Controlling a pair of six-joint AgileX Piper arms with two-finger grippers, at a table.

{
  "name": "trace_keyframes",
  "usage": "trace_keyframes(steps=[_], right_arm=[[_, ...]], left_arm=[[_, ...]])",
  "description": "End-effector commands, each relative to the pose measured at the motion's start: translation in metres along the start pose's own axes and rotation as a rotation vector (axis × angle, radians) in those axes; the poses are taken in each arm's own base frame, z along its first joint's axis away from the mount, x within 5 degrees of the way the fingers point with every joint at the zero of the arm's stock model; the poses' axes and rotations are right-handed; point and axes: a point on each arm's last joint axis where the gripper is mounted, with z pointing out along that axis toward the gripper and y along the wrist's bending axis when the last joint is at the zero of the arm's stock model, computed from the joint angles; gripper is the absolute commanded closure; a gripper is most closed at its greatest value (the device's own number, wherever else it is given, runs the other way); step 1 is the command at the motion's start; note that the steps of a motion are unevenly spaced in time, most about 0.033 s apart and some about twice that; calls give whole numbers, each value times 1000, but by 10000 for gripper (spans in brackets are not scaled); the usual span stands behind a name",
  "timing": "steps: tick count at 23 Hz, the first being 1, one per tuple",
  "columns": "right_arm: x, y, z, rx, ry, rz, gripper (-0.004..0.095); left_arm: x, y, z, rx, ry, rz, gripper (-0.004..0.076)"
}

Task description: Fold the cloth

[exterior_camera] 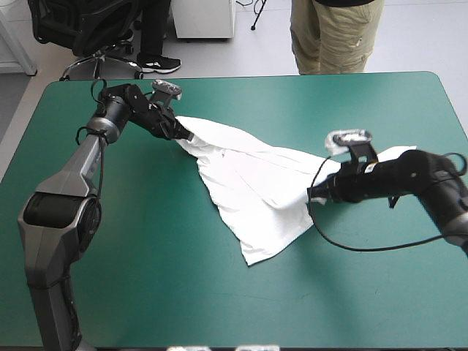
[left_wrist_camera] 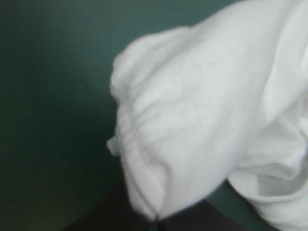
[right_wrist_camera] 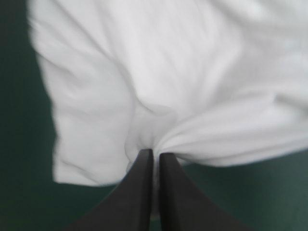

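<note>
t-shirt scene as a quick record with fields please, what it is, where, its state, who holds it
item: white short-sleeved fabric T-shirt
surface: table with teal-green cover
left jaws: shut on its far-left end
right jaws: shut on its right edge
state: unfolded, creased, drawn out between the two holds, one corner pointing toward the near edge
fold: no tidy fold visible yet

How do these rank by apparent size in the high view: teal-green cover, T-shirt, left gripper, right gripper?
1. teal-green cover
2. T-shirt
3. left gripper and right gripper: alike, not ranked
</note>
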Motion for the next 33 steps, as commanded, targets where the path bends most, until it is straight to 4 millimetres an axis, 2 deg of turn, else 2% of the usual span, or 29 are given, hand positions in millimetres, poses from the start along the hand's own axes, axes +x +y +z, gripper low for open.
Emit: trace_keyframes(steps=[1,2,3,4,5,6,7,8,9,10,11,12,14,15,16,17,18,20,21,23,25,29,33], right_arm=[[-35,49,-97,-120,-365,-140,908],[-43,59,-120,-121,-441,-179,908],[-54,72,-158,-108,-552,-243,908],[-58,81,-181,-94,-616,-278,908],[-63,88,-207,-56,-692,-314,908],[-64,95,-228,-30,-753,-347,908],[-64,102,-254,14,-843,-379,908],[-63,105,-268,39,-887,-395,908],[-57,111,-291,81,-941,-420,908],[-53,115,-303,95,-963,-437,908],[-45,120,-317,114,-978,-461,908],[-40,123,-325,123,-983,-475,908],[-29,130,-339,125,-1010,-497,908],[-26,132,-345,131,-1023,-514,908],[-17,137,-357,135,-1057,-533,907],[-12,140,-364,138,-1073,-543,904],[-3,143,-374,148,-1097,-550,904],[3,143,-381,171,-1104,-536,904],[3,142,-381,180,-1099,-529,904],[1,138,-377,210,-1063,-506,904],[-6,133,-370,222,-1027,-478,904],[-23,118,-347,270,-935,-405,903],[-43,95,-295,286,-730,-350,904]], left_arm=[[-22,-16,-83,-69,-185,32,733],[-23,-19,-95,-76,-203,40,733],[-23,-27,-122,-87,-239,56,733],[-23,-32,-138,-93,-260,65,733],[-21,-41,-168,-109,-309,86,733],[-19,-46,-187,-122,-344,98,733],[-13,-58,-229,-154,-429,119,733],[-10,-65,-248,-168,-470,131,733],[1,-81,-298,-235,-569,171,733],[8,-90,-325,-271,-631,191,733],[26,-113,-379,-323,-781,225,733],[45,-131,-423,-377,-912,252,733],[85,-163,-485,-445,-1113,292,733],[104,-175,-505,-470,-1180,307,733],[133,-192,-531,-502,-1272,325,733],[148,-201,-543,-518,-1325,332,733],[172,-213,-559,-547,-1393,334,733],[196,-221,-572,-581,-1449,298,733],[199,-221,-574,-588,-1448,277,733],[198,-217,-570,-589,-1419,236,733],[187,-208,-557,-571,-1342,204,733],[153,-176,-509,-531,-1076,85,733],[111,-133,-438,-524,-776,-15,733]])
